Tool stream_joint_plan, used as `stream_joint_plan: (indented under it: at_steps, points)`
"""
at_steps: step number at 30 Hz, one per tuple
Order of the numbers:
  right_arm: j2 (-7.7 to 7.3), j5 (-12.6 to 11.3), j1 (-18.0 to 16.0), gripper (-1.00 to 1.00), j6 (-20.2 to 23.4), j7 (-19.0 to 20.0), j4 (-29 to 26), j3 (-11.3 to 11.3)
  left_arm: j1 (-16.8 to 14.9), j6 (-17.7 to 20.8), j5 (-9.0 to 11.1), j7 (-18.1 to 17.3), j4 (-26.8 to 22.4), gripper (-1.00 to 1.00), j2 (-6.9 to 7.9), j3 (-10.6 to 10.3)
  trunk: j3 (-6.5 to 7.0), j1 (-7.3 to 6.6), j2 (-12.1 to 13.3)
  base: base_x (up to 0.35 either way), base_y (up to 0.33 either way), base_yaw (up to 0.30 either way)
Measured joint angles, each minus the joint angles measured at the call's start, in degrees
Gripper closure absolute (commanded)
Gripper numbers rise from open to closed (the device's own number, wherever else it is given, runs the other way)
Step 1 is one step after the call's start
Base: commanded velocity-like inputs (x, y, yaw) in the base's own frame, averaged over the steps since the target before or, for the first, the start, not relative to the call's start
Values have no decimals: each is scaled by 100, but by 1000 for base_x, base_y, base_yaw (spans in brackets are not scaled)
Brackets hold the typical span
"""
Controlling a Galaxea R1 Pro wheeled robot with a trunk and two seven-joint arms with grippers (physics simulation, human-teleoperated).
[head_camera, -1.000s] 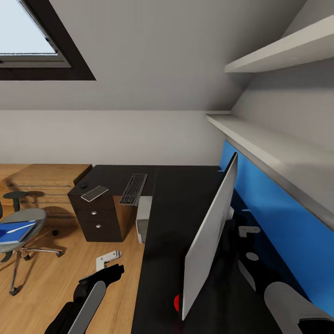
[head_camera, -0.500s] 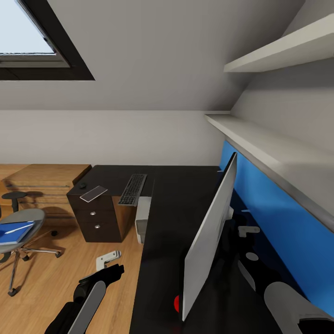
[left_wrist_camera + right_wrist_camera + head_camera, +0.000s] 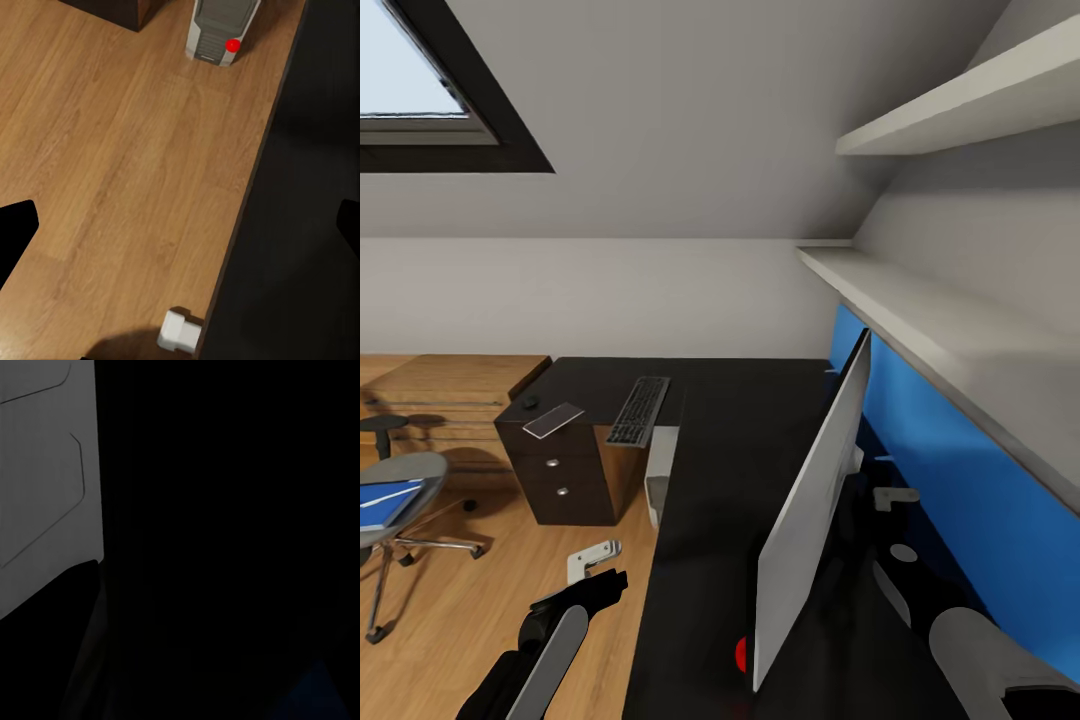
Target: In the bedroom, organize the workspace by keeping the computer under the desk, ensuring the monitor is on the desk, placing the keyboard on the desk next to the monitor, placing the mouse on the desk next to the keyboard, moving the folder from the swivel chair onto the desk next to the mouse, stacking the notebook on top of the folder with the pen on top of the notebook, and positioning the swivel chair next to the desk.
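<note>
Head view, desk: the right gripper is holding the monitor (image 3: 810,510) edge-on over the desk, near the blue wall panel.
Head view, keyboard and mouse: the keyboard (image 3: 637,410) is lying at the far end of the desk, well apart from the monitor; the mouse (image 3: 531,402) and notebook (image 3: 553,420) are sitting on the drawer end beside it.
Head view, computer: the computer (image 3: 659,485) is peeking out from under the desk edge, so that step is looking done.
Head view, chair: the swivel chair (image 3: 395,490) is standing apart on the floor, the folder (image 3: 382,500) lying on its seat; moving both is left.
Head view, pen: too small to tell.
Head view, left gripper (image 3: 592,566): hanging over the floor, holding nothing.
Left wrist view: the computer (image 3: 221,30) is standing by the desk edge (image 3: 300,225); the dark fingertips are sitting wide apart.
Right wrist view: the pale back of the monitor (image 3: 41,472) is showing close up; the right gripper's opening cannot be told.
</note>
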Motion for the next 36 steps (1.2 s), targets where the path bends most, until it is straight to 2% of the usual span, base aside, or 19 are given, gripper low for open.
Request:
stream_joint_plan:
  at_steps: [25, 26, 27, 36]
  points:
    - [0, -2, 0, 100, 0, -1, 0, -1, 0, 5, 4, 0, 17, -100, 0, 0, 0, 1, 0, 2, -2, 0]
    - [0, -2, 0, -100, 0, -1, 0, -1, 0, 5, 4, 0, 17, -100, 0, 0, 0, 1, 0, 0, 0, 0]
    - [-4, -79, 3, -100, 69, -16, 19, -16, 0, 6, 4, 0, 16, -100, 0, 1, -1, 2, 4, 0, 0, 0]
    - [-3, -82, 3, -100, 78, -17, 20, -17, 0, 6, 3, 2, 16, -100, -2, 1, -1, 2, 3, 0, 0, 0]
